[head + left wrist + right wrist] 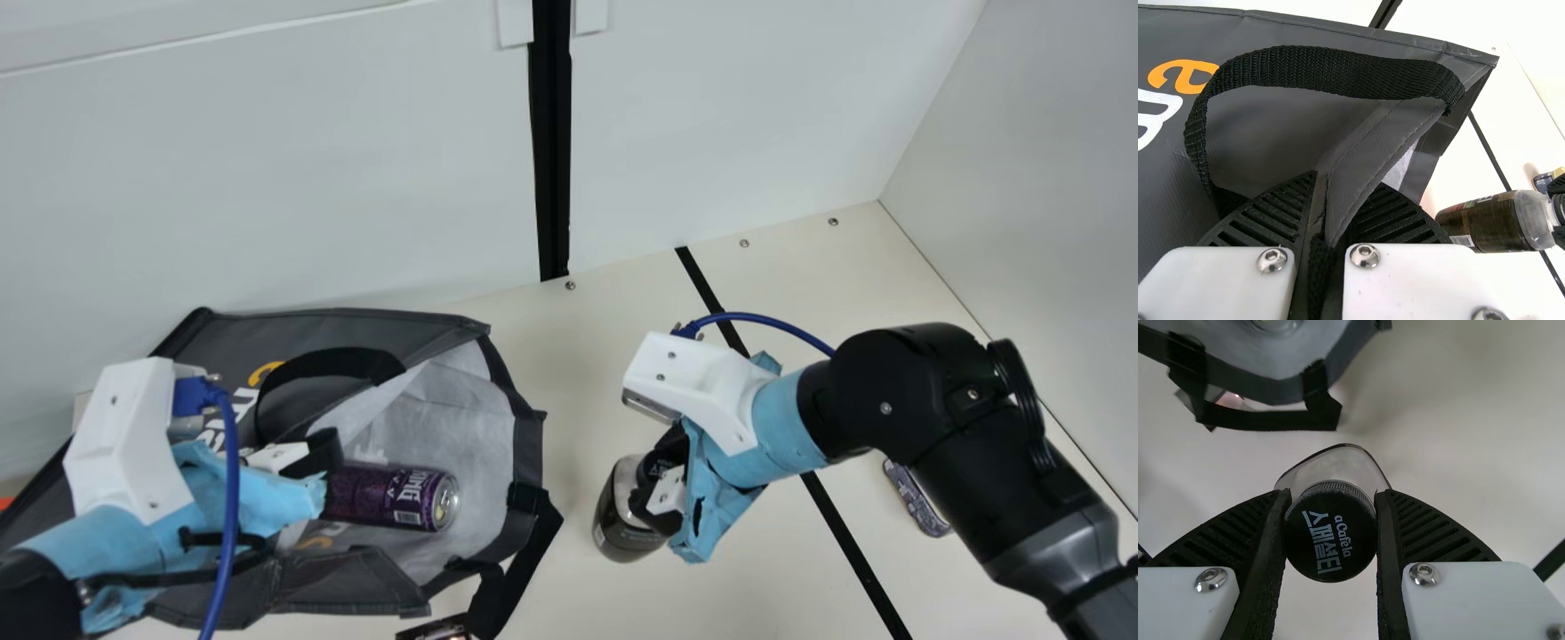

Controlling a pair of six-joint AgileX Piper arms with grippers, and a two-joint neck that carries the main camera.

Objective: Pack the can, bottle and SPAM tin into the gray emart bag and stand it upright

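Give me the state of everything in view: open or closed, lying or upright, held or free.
Bag: on its side, mouth open
Can: lying inside the bag
Bottle: capped, held at its cap
Tin: on the table, free
Left gripper: shut on the bag's fabric
Right gripper: closed around the bottle's cap

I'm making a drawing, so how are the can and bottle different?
The can is purple; the bottle is dark brown. The can lies in the bag; the bottle is outside, held by the right pincer. The can's top is silver; the bottle has a black cap. Both have printing.
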